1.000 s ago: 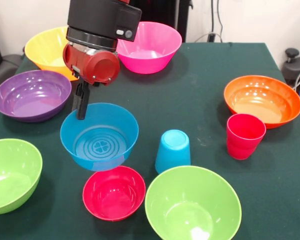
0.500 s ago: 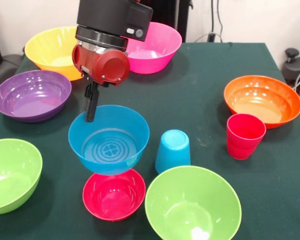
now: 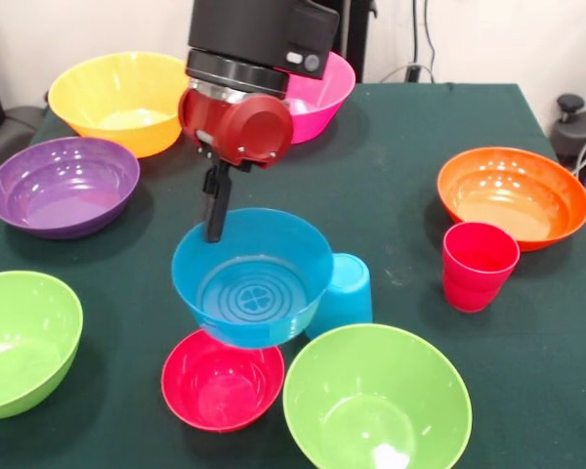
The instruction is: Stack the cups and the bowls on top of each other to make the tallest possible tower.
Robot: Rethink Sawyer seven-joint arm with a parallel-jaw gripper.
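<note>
— Where's the blue bowl (image 3: pixel 252 278)?
— Off the table (image 3: pixel 391 186), tilted, hanging over the small red bowl (image 3: pixel 223 379) and covering part of the upturned light blue cup (image 3: pixel 348 290).
— And the hand (image 3: pixel 214 210)?
— Pinched on the bowl's far rim; one dark finger (image 3: pixel 214 217) shows against the wall.
— What's around it?
— A lime green bowl (image 3: pixel 376 399) just beside the red one, another (image 3: pixel 24 342) at the left edge. The red cup (image 3: pixel 479 265) stands upright by the orange bowl (image 3: pixel 513 195). Purple (image 3: pixel 62 185), yellow (image 3: pixel 122 100) and pink (image 3: pixel 317 93) bowls sit farther back.
</note>
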